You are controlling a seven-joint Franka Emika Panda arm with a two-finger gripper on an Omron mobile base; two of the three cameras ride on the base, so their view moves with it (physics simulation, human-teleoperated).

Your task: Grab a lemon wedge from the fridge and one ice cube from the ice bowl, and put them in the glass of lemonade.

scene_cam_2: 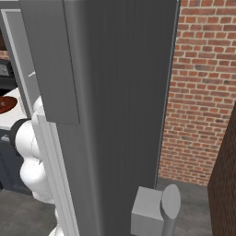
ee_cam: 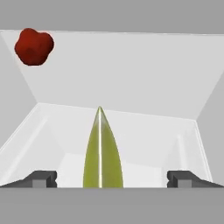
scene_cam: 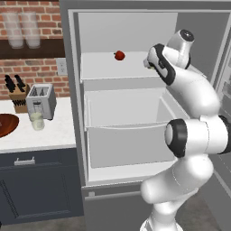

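The fridge point(scene_cam: 72, 90) stands open, and my arm reaches onto its upper white shelf. In the hand view a yellow-green lemon wedge point(ee_cam: 101, 153) stands on edge right between my fingertips point(ee_cam: 43, 178), with clear gaps on both sides. My gripper point(ee_cam: 112, 179) is open and not touching it. On the counter to the left, the glass of lemonade point(scene_cam: 37, 121) stands in front of the toaster. The reddish-brown ice bowl point(scene_cam: 6, 124) lies cut off at the left edge. The ice cube is out of view.
A small red fruit point(scene_cam: 119, 55) sits further back on the same shelf, up and left in the hand view point(ee_cam: 34, 46). Below it is a white drawer point(scene_cam: 131, 113). The toaster point(scene_cam: 40, 101) and knife block point(scene_cam: 18, 92) stand on the counter. The open fridge door point(scene_cam_2: 115, 92) blocks the right.
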